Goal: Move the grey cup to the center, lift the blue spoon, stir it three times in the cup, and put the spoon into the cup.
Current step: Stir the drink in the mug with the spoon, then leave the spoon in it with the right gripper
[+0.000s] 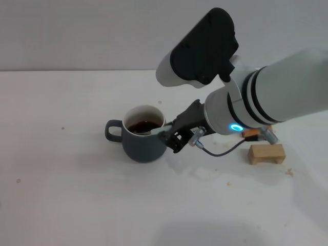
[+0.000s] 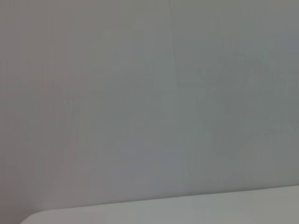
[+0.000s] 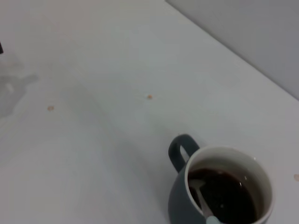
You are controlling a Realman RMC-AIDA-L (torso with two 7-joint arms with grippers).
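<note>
On a white table (image 1: 61, 205), the grey cup (image 1: 143, 143) sits left of the frame's center in the head view, its loop handle pointing left, with dark liquid inside. The blue spoon (image 3: 205, 205) stands in that liquid, metal bowl submerged and pale handle leaning over the rim toward the right. Just right of the cup, the right gripper (image 1: 166, 134) pinches the handle tip with closed fingers. Stirring well likely means small, slow circles, keeping the spoon clear of the walls so the cup neither slides nor slops. A wooden block (image 1: 266, 154) lies at far right. The left gripper is out of sight.
</note>
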